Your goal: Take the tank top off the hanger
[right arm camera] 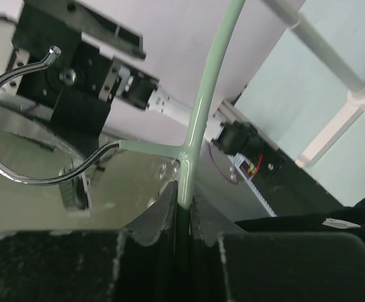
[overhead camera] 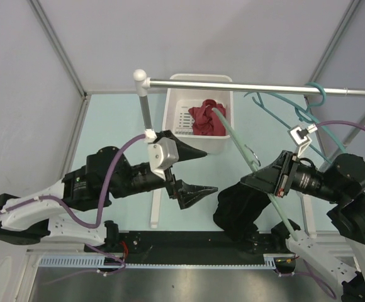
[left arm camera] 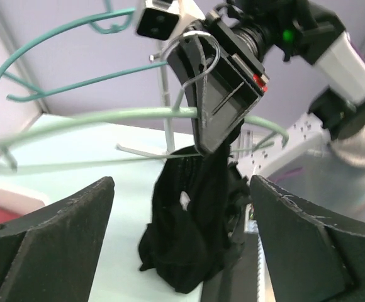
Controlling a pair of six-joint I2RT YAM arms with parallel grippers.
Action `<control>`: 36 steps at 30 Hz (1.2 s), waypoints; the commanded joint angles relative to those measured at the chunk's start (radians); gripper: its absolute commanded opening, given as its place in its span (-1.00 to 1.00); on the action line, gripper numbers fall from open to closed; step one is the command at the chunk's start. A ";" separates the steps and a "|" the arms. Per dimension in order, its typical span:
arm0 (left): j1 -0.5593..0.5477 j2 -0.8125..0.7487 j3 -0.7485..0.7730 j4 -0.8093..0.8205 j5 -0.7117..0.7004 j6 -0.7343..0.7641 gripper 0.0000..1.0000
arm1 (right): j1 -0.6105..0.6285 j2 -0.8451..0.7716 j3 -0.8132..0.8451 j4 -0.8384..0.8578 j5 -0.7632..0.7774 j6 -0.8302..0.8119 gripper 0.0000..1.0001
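Pale blue tabletop (overhead camera: 119, 126) lies between grey walls, with a metal rail (overhead camera: 258, 88) across the back and a white basket (overhead camera: 176, 113) holding red cloth (overhead camera: 207, 118). The right claw (overhead camera: 252, 181) is closed tightly on the neck of the pale green hanger (overhead camera: 233, 135), just below its hook. The black tank top (overhead camera: 239, 211) hangs bunched from this hanger near the front edge, so it is not yet off. The left claw (overhead camera: 209, 170) is wide open and empty, pointing toward the garment but apart from it. By my judgement the main step remains: grip the fabric and pull it off the hanger arm.
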 commanded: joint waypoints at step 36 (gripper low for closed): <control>0.048 0.240 0.163 -0.176 -0.177 0.555 -1.00 | -0.003 0.151 0.193 -0.262 -0.136 -0.492 -0.07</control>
